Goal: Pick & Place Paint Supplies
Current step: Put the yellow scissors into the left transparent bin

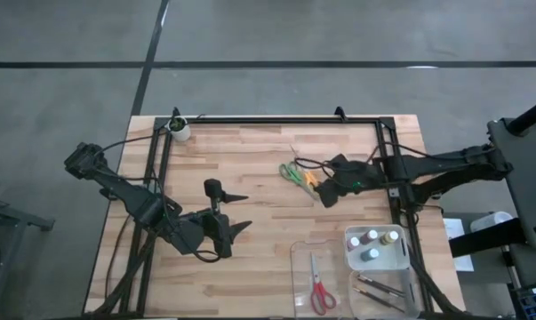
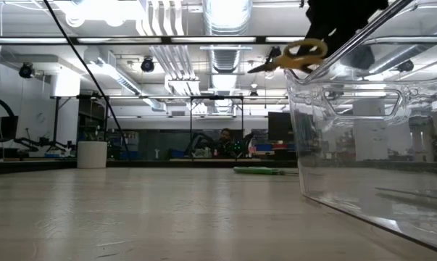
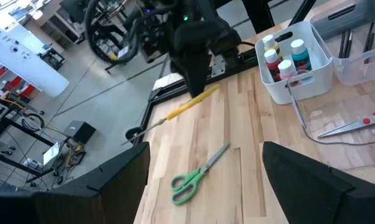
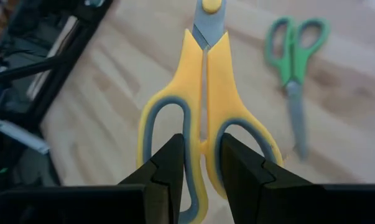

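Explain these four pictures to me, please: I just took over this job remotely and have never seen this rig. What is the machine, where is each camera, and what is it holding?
Two dark robot arms work at a wooden table. One camera looks straight down, one sits at table height, and one rides on each wrist.

The right gripper is shut on the yellow scissors, lifted above the table. The left gripper waits open near the table's middle.

The green scissors lie flat on the wood. The clear tray holds the red scissors in one compartment and thin brushes in another. A white bin beside them holds the paint bottles. A small white cup stands at a far corner.
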You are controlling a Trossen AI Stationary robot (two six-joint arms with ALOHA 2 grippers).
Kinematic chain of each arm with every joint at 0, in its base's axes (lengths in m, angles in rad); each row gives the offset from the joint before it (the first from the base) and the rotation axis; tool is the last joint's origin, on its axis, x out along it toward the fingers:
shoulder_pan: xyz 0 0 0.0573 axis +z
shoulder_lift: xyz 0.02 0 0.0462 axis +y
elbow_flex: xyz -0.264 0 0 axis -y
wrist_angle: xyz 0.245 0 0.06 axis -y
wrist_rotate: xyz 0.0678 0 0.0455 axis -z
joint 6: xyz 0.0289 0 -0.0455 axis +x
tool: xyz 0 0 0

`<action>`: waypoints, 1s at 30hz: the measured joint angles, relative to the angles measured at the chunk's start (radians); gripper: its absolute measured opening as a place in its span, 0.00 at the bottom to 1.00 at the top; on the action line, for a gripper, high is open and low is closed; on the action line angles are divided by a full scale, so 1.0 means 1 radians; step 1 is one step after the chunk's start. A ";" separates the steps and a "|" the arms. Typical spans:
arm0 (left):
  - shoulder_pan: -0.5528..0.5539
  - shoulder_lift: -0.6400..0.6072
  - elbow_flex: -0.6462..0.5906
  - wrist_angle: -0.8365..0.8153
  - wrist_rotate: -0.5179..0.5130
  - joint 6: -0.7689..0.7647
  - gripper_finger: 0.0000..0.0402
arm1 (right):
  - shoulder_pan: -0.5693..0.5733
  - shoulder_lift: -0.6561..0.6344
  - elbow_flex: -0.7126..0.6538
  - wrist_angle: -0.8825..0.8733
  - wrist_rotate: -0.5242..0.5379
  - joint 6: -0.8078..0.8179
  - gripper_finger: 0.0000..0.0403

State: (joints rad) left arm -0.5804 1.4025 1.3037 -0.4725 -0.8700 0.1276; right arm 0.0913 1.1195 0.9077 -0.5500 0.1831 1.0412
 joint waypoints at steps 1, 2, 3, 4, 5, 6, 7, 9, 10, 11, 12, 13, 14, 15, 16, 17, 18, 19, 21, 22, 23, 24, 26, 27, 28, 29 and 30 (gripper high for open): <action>0.000 0.000 0.000 0.000 0.000 0.000 0.78 | 0.017 -0.003 0.000 0.000 0.000 0.017 0.21; 0.000 0.000 0.000 0.000 0.000 0.000 0.78 | 0.034 -0.006 0.000 0.000 0.001 0.031 0.21; 0.000 0.000 0.000 0.000 0.000 0.000 0.78 | 0.051 -0.006 0.000 0.000 0.001 0.040 0.21; 0.000 0.000 0.000 0.000 0.000 0.000 0.78 | 0.067 -0.006 0.000 0.000 0.001 0.049 0.21; 0.000 0.000 0.000 0.000 0.000 0.000 0.78 | 0.084 -0.006 0.000 0.000 0.001 0.060 0.21; 0.000 0.000 0.000 0.000 0.000 0.001 0.78 | 0.100 -0.006 0.000 0.000 0.001 0.074 0.21; 0.000 0.000 0.000 0.000 0.000 0.001 0.78 | 0.116 -0.006 0.000 0.000 0.001 0.086 0.21; 0.000 0.000 0.000 0.000 0.000 0.003 0.78 | 0.146 -0.006 0.000 0.000 0.001 0.119 0.21; 0.000 0.000 0.000 0.000 0.000 0.003 0.78 | 0.161 -0.006 0.000 0.000 0.000 0.140 0.21; 0.000 0.000 0.000 0.000 0.000 0.003 0.78 | 0.175 -0.006 0.000 0.000 -0.002 0.164 0.21; 0.000 0.000 0.000 0.000 0.000 0.003 0.78 | 0.190 -0.006 0.000 0.000 -0.005 0.188 0.21; 0.000 0.000 0.000 0.000 0.000 0.003 0.78 | 0.207 -0.006 0.000 0.000 -0.007 0.212 0.21; 0.000 0.000 0.000 0.000 0.000 0.003 0.78 | 0.224 -0.006 0.000 0.000 -0.012 0.235 0.21; 0.000 0.000 0.000 0.000 0.000 0.003 0.78 | 0.242 -0.006 0.000 0.000 -0.014 0.261 0.21; 0.000 0.000 0.000 0.000 0.000 0.003 0.78 | 0.262 -0.005 0.000 0.001 -0.014 0.289 0.21; 0.000 0.000 0.000 0.000 0.000 0.003 0.78 | 0.284 -0.003 0.000 0.003 -0.012 0.315 0.21; 0.000 0.000 0.000 0.000 0.000 0.003 0.78 | 0.305 0.002 0.000 0.007 -0.003 0.336 0.21; 0.000 0.000 0.000 0.000 0.000 0.003 0.78 | 0.324 0.006 0.001 0.010 0.008 0.355 0.21; 0.000 0.000 0.000 0.000 0.000 0.003 0.78 | 0.371 0.011 0.010 0.002 0.041 0.378 0.21; 0.000 0.000 0.000 0.000 0.000 0.003 0.78 | 0.392 0.016 0.024 0.003 0.063 0.381 0.21; 0.000 0.000 0.000 0.000 0.000 0.003 0.78 | 0.412 0.023 0.041 0.008 0.085 0.381 0.21; 0.000 0.000 0.000 0.000 0.000 0.003 0.78 | 0.431 0.032 0.060 0.007 0.102 0.379 0.21; 0.000 0.000 0.000 0.000 0.000 0.003 0.78 | 0.471 0.061 0.099 -0.016 0.134 0.372 0.21; 0.000 0.000 0.000 0.000 0.000 0.003 0.78 | 0.488 0.079 0.124 -0.037 0.148 0.372 0.21; 0.000 0.000 0.000 0.000 0.000 0.003 0.78 | 0.505 0.100 0.152 -0.064 0.157 0.373 0.21; 0.000 0.000 0.000 0.000 0.000 0.003 0.78 | 0.519 0.120 0.183 -0.091 0.158 0.373 0.21; 0.000 0.000 0.000 0.000 0.000 0.003 0.78 | 0.531 0.142 0.217 -0.124 0.158 0.374 0.21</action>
State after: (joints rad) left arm -0.5803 1.4025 1.3034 -0.4725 -0.8702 0.1304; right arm 0.6226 1.2618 1.1246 -0.6741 0.3415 1.4149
